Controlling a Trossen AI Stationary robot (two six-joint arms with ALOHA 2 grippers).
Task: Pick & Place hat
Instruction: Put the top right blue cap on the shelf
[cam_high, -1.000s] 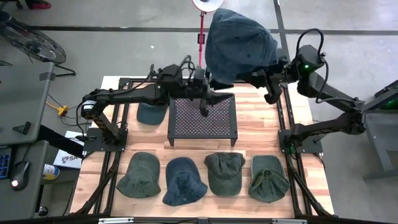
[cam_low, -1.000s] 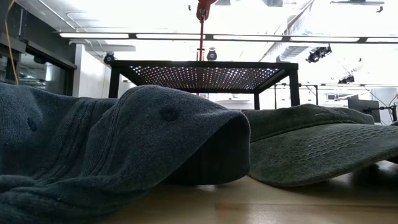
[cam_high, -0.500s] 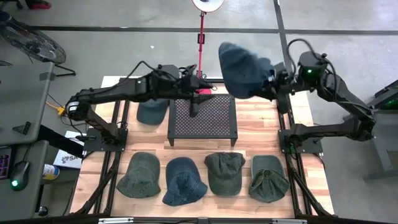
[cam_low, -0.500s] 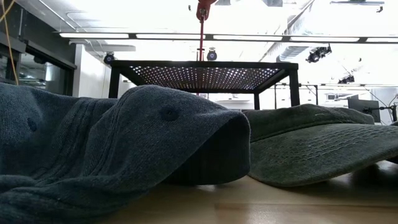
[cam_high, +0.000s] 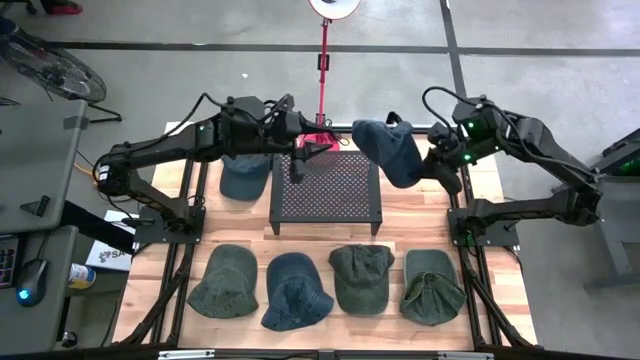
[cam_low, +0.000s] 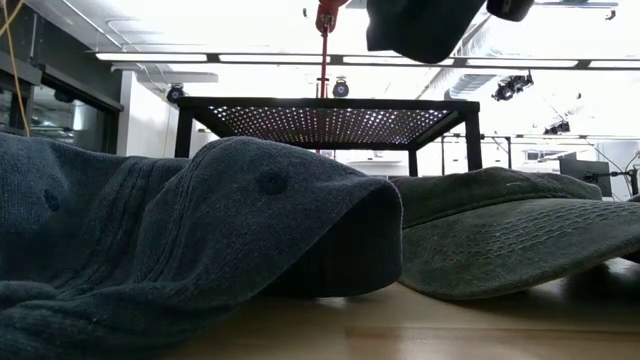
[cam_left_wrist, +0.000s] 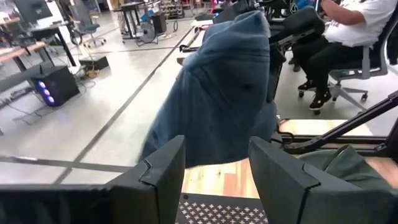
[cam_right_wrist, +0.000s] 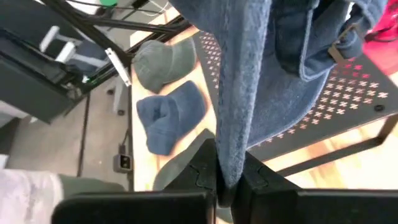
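The blue hat (cam_high: 390, 150) hangs much lower than a second ago: it filled the high view above the table's back edge, and it now dangles small beside the back right corner of the perforated stand (cam_high: 327, 191), its crown entering the top of the low view (where it did not show before). The right gripper (cam_high: 432, 160), clamped on its fabric, has come down with it. The left gripper (cam_high: 297, 166), fingers apart, has drawn back to the stand's back left corner.

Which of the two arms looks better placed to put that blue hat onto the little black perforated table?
Probably the right. Its gripper is shut on the blue hat, which hangs over the black table's far right corner. The left gripper is open and empty above the far left edge.
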